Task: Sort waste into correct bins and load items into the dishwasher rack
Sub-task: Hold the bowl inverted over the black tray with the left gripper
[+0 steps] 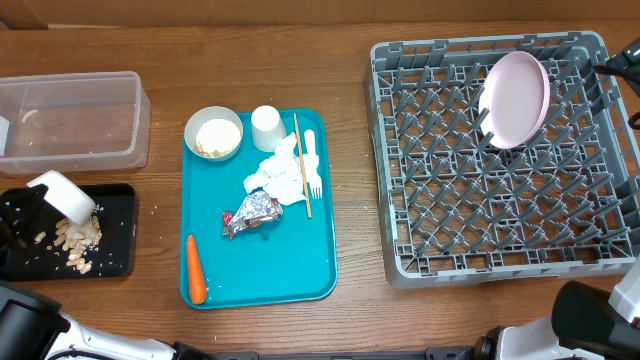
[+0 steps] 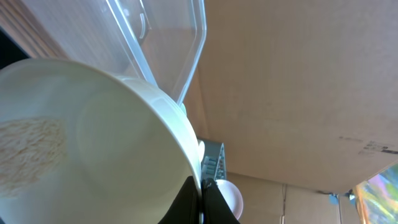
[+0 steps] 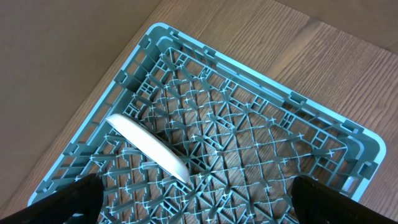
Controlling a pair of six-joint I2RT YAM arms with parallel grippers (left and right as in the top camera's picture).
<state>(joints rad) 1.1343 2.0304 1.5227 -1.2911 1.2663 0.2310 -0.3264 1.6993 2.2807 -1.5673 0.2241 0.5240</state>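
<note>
Bowl (image 1: 62,195), small, white: rim clamped in left gripper (image 2: 202,200), tipped over black tray (image 1: 120,200); nuts (image 1: 78,240) lie below the fingers. Step: emptying waste. Next, probably: level it, carry to rack (image 1: 420,255). Right gripper (image 3: 199,200): fingers apart, rack beneath.

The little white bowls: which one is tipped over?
The bowl in the left gripper, tilted over the black tray; the other bowl sits upright on the teal tray.
</note>
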